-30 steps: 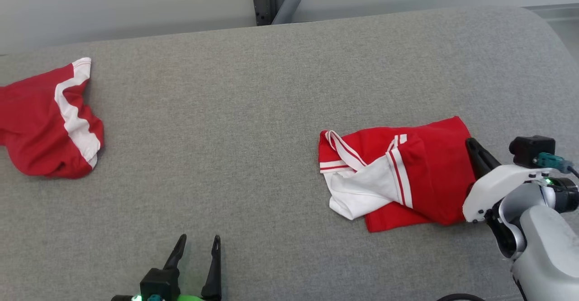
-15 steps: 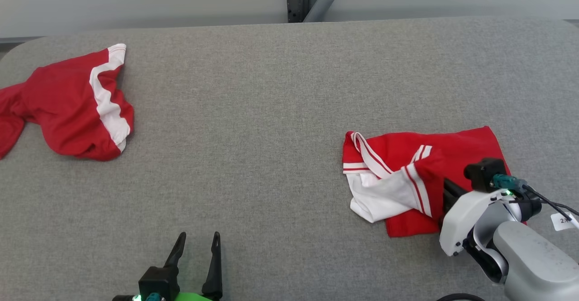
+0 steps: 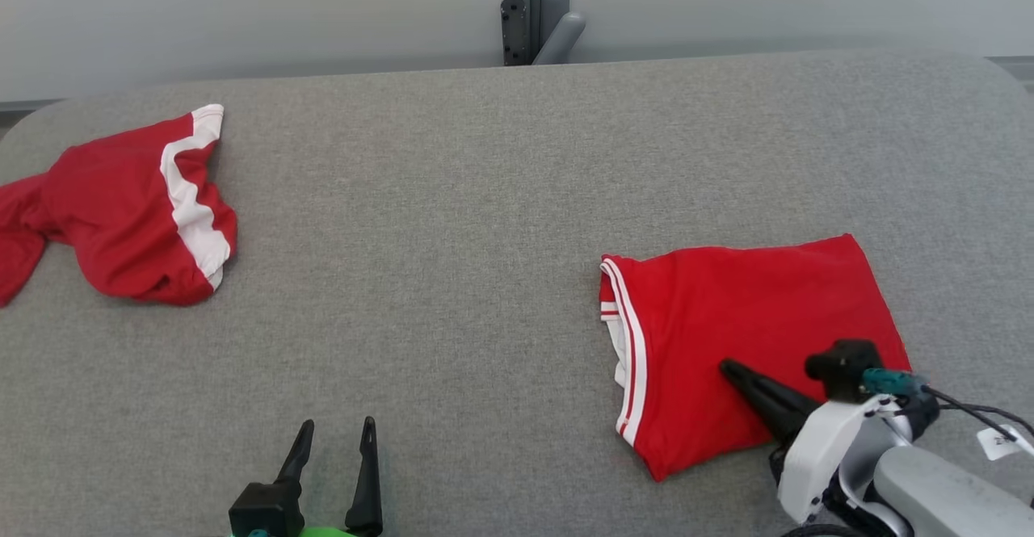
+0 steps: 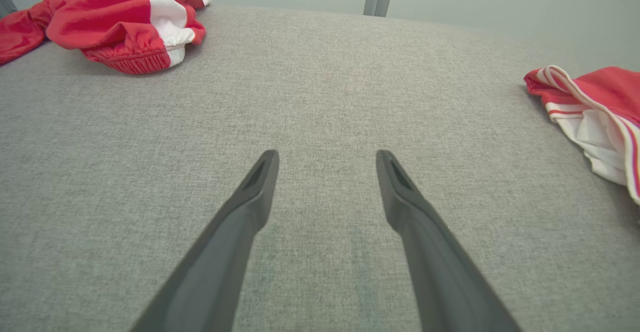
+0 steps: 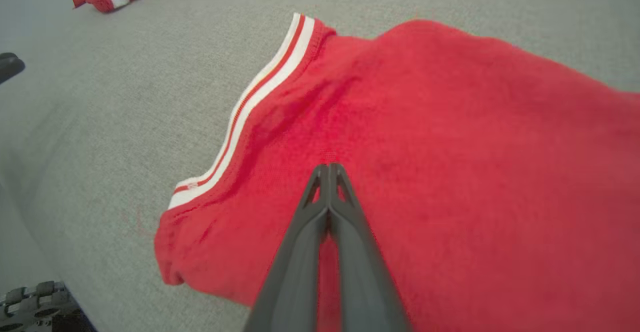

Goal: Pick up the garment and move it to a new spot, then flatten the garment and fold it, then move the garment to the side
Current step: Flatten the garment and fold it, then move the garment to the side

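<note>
The garment (image 3: 751,319) lies folded on the desk (image 3: 452,238), at the lower right of the head view, so I judge the folding step is almost done. The right gripper (image 3: 727,369) is fully closed, holds nothing, and seems to press its tip on the red cloth. The left gripper (image 3: 338,424) stands wide open over bare desk. The next move is to open the right gripper and draw it back from the garment. The tag (image 3: 1000,440) is too small to read.

The garment (image 3: 751,319) is now laid over itself, red side up, its white inside covered; the right hand (image 3: 727,369), fingers pressed together, is brought from its 3 o'clock edge toward 6 o'clock.
</note>
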Available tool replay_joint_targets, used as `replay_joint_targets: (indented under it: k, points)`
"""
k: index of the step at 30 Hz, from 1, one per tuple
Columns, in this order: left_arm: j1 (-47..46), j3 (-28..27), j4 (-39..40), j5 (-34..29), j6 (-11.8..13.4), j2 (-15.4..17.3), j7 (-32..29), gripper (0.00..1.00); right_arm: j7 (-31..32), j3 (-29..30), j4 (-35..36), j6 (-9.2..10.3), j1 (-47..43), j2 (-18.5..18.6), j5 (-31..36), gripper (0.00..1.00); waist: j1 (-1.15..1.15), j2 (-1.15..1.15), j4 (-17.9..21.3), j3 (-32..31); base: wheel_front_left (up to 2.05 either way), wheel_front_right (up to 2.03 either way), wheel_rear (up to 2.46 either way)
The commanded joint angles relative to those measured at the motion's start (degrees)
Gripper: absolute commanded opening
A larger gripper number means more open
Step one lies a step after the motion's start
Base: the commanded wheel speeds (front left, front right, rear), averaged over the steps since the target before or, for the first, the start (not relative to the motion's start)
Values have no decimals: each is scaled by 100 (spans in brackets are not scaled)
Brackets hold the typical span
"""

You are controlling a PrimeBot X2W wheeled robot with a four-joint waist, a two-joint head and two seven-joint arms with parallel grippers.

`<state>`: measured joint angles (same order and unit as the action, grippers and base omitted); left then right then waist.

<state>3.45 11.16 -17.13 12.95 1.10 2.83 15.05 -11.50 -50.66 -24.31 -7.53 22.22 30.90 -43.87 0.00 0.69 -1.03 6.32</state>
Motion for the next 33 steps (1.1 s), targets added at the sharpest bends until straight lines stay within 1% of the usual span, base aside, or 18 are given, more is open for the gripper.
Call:
replay_joint_targets:
  k: [1, 2, 3, 4, 6, 7, 10, 12, 14, 17, 20, 26, 30, 33]
  points:
    - [72, -34, 13, -57, -9, 14, 15, 100, -138, 178, -99, 8, -82, 31, 21, 0, 0, -69, 103, -128, 0, 0, 0]
    - [82, -57, 31, -69, -13, 15, 15, 100, -220, 334, -145, 8, -116, -7, 64, 14, 0, -69, 131, -172, 0, 0, 0]
    - [95, -90, 64, -69, -13, 15, 15, 100, -285, 558, -204, 8, -167, -42, 121, 45, 0, -69, 155, -220, 0, 0, 0]
    - [119, -120, 97, -76, -7, 15, 15, 100, -331, 826, -247, 8, -255, -76, 166, 100, 0, -69, 179, -273, 0, 0, 0]
    - [168, -188, 198, -80, 31, 15, 15, 100, -371, 1504, -239, 8, -419, -137, 420, 100, 0, -69, 236, -355, 0, 0, 0]
    - [201, -229, 272, -90, 42, 13, 15, 100, -377, 1951, -119, 8, -501, -191, 642, 100, 0, -69, 273, -382, 0, 0, 0]
    - [350, -352, 489, -129, 75, 15, 15, 100, -364, 3127, 227, 7, -1126, -497, 1411, 100, 0, -69, 406, -468, 0, 0, 0]
    - [425, -403, 612, -193, 30, 13, 15, 100, -367, 3802, 506, 8, -1462, -662, 2011, 100, 0, -69, 454, -530, 0, 0, 0]
    - [513, -485, 701, -241, -13, 16, 15, 100, -367, 4417, 777, 7, -1826, -918, 2467, 100, 0, -69, 471, -588, 0, 0, 0]
    - [609, -580, 778, -316, -122, 15, 15, 100, -367, 5052, 1145, 6, -2373, -1290, 2980, 100, 0, -69, 458, -637, 0, 0, 0]
    - [661, -677, 814, -388, -206, 15, 15, 100, -368, 5355, 1247, 7, -2676, -1508, 3296, 100, 0, -69, 440, -658, 0, 0, 0]
    - [672, -721, 877, -416, -260, 15, 15, 100, -368, 5372, 1098, 7, -2827, -1678, 3492, 100, 0, -69, 341, -667, 0, 0, 0]
    - [650, -725, 910, -384, -235, 15, 15, 100, -369, 5307, 1018, 7, -2691, -1765, 3438, 100, 0, -69, 247, -652, 0, 0, 0]
    - [615, -702, 925, -370, -225, 15, 15, 100, -369, 5284, 848, 8, -2550, -1846, 3139, 100, 0, -69, 190, -617, 0, 0, 0]
